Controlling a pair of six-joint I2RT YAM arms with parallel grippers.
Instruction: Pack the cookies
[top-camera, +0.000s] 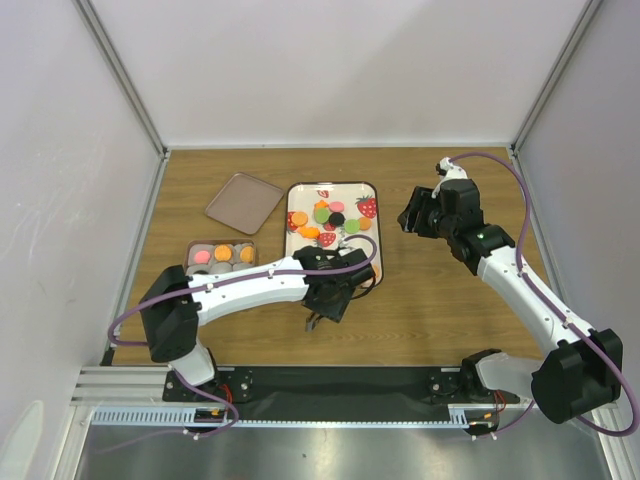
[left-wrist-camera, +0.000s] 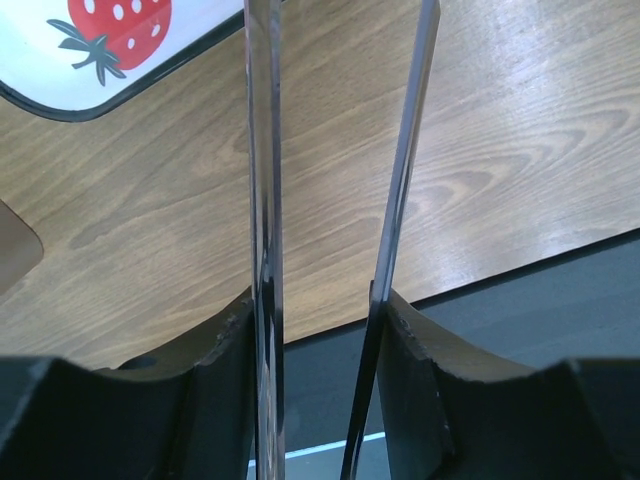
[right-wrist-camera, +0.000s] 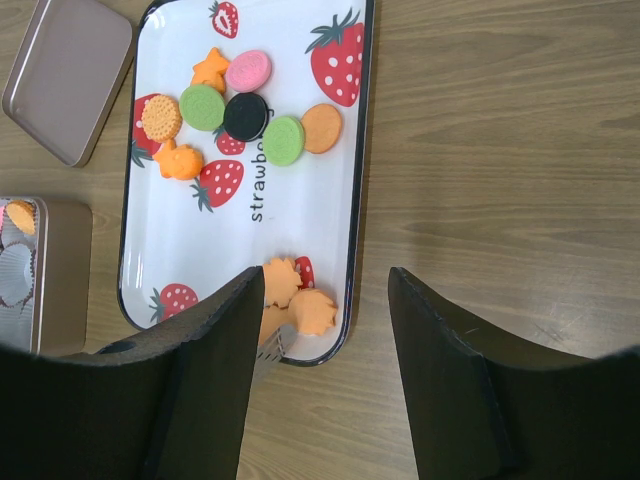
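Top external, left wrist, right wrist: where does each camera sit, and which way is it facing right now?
Top external: above and behind the bases, looking down on the table; both arms show whole.
Left wrist: on the left end effector, looking past its open fingers at wood beside the table's near edge; a tray corner shows.
Right wrist: on the right end effector, looking down between its open fingers at the tray's cookies.
Shared: top and right wrist both show tray, cookies and lid.
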